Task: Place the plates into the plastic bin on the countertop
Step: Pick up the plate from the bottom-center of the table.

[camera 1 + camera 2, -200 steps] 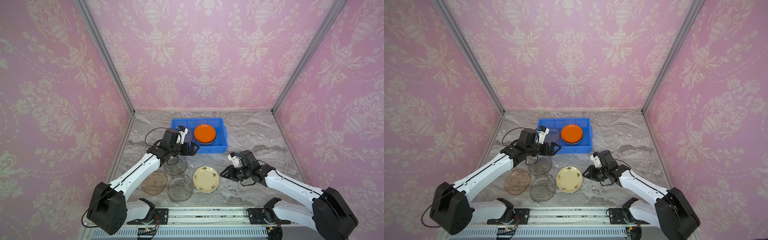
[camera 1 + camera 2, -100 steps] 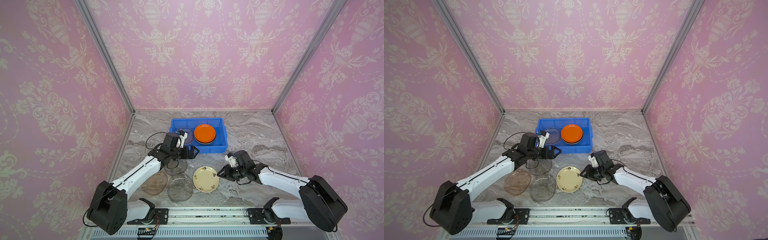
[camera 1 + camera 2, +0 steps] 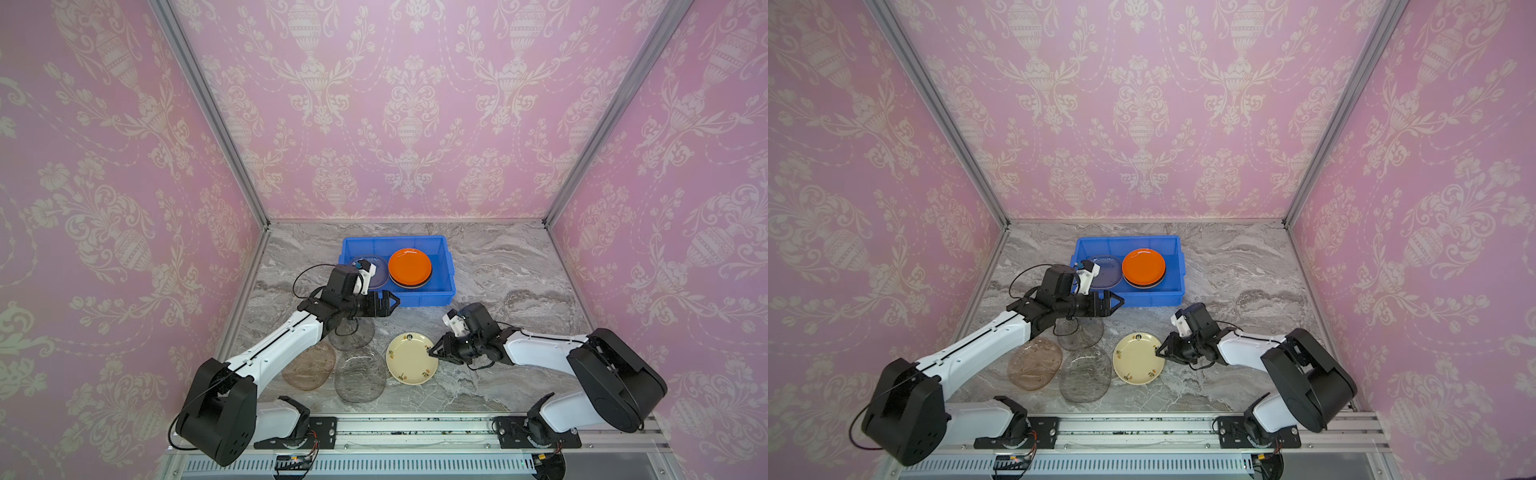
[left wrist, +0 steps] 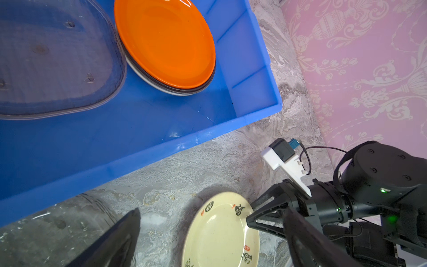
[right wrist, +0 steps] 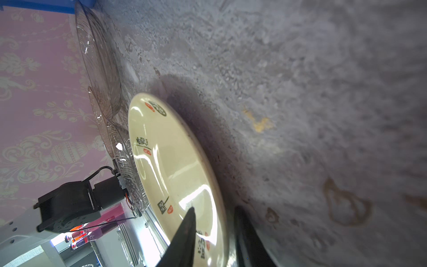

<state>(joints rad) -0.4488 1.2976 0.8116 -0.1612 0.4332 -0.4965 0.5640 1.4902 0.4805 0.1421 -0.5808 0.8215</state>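
OK, we saw left pincer wide apart by the bin; right pincer straddled rim of cream plate, couldn't tell if clamped.

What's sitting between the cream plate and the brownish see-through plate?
A clear grey glass plate, flat on the countertop, between the cream plate and the amber plate; both top views show it.

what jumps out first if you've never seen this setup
The orange plate, stacked on others in the blue bin toward the back, catches the eye first. Nearer the front, the right gripper straddles the rim of a cream plate beside three clear glass plates.
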